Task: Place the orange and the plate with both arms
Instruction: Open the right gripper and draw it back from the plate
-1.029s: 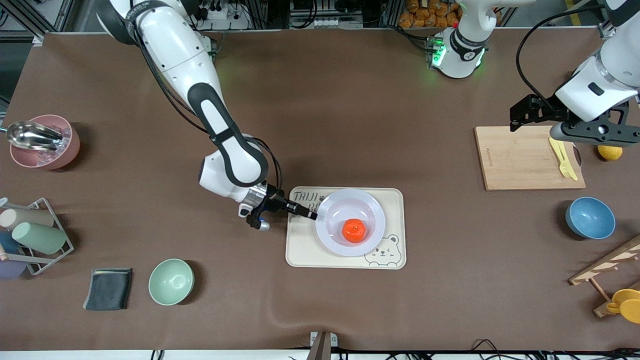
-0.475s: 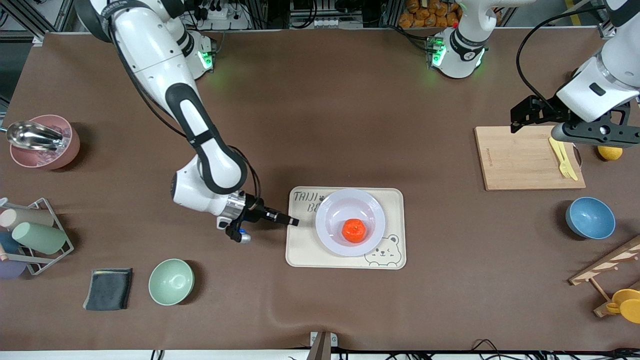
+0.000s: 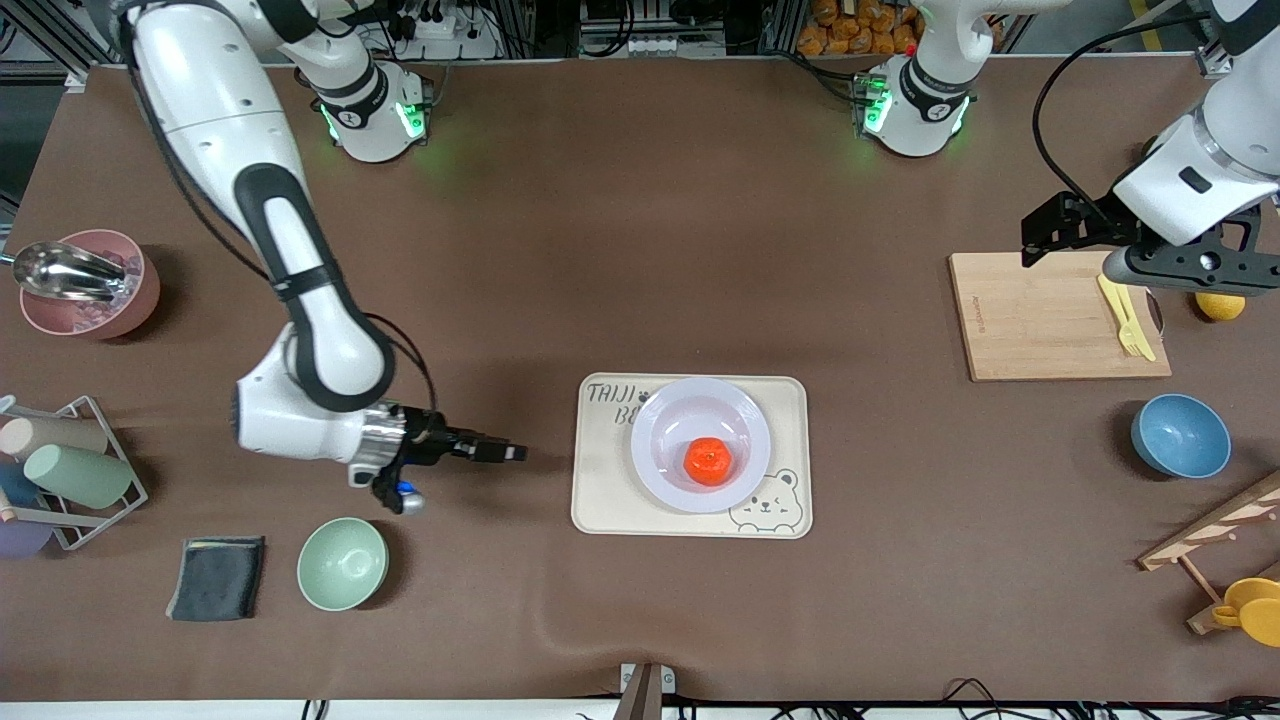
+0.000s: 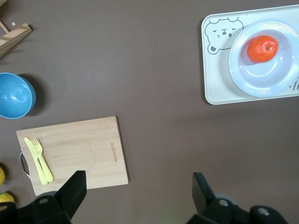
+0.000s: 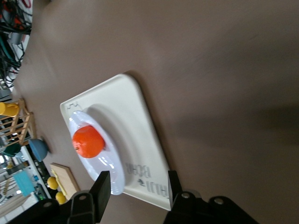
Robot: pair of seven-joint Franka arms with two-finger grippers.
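The orange [image 3: 708, 461] rests in the pale plate [image 3: 660, 420], which sits on the cream bear tray [image 3: 610, 500]. My right gripper [image 3: 508, 453] is low over the brown table beside the tray, toward the right arm's end. It points at the tray, open and empty. In the right wrist view the orange [image 5: 88, 141] and the plate [image 5: 113, 175] lie ahead of that gripper [image 5: 138, 179]. My left gripper [image 3: 1190, 265] waits open over the cutting board; in its wrist view [image 4: 138, 179] the orange [image 4: 262, 48] is far off.
A wooden cutting board [image 3: 1040, 315] carries a yellow fork and knife [image 3: 1125, 318], with a lemon [image 3: 1220, 305] beside it. A blue bowl [image 3: 1180, 435] stands nearer the camera. A green bowl [image 3: 342, 563], dark cloth [image 3: 216, 577], cup rack [image 3: 60, 470] and pink bowl [image 3: 85, 285] are at the right arm's end.
My right gripper has drawn back from the plate's rim, off the tray, toward the right arm's end of the table. Plate, orange and left arm have not moved.
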